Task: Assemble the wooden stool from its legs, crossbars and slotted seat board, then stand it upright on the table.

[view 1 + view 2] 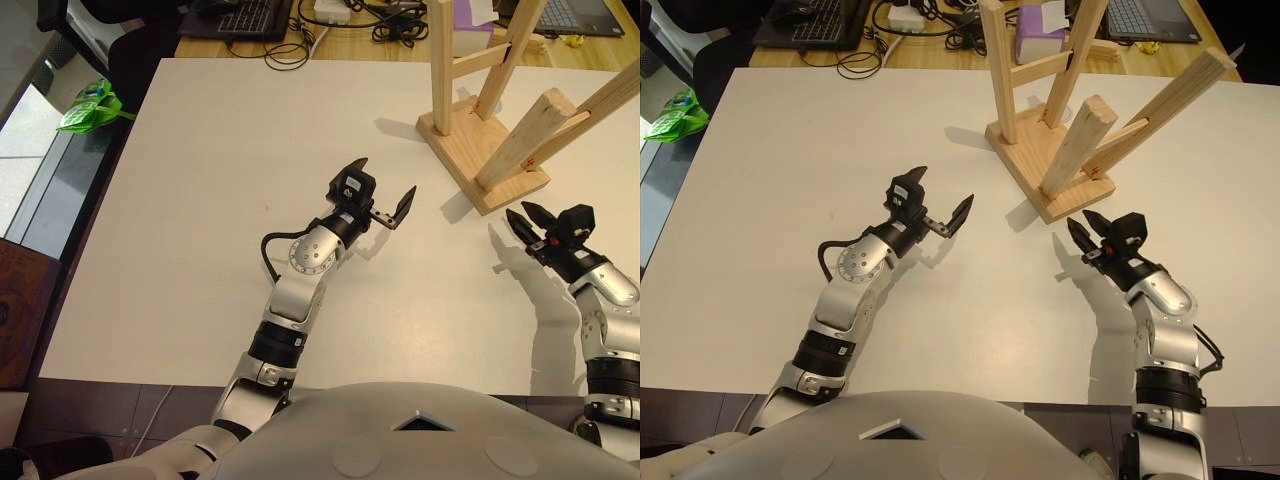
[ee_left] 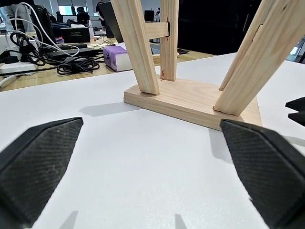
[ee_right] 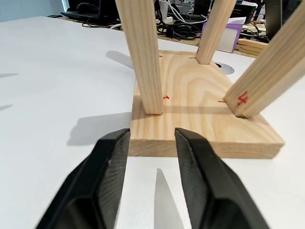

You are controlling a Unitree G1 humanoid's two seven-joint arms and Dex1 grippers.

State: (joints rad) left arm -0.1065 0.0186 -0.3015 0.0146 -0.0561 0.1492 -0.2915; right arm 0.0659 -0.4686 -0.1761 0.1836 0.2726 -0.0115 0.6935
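Four legs [image 1: 1077, 150] poke up from the stool [image 1: 1025, 165], upside down on the desk [image 1: 790, 150], far right. Mid-desk, the left gripper [image 1: 388, 176] has jaws wide open. The right gripper [image 1: 1080, 218] has jaws barely apart, just beside the stool.

The left gripper's [image 2: 152, 123] two black fingers [image 2: 43, 162] stand wide apart over the white table [image 2: 143, 167]; beyond them the seat board [image 2: 190, 100] lies flat, legs [image 2: 138, 47] rising from it; a crossbar [image 2: 155, 29] joins the far pair; a purple box [image 2: 116, 56] and cables [image 2: 71, 64] sit behind.

A white table [image 1: 200, 250] bears the wooden stool [image 1: 441, 60] upside down, seat board [image 1: 465, 150] flat on it
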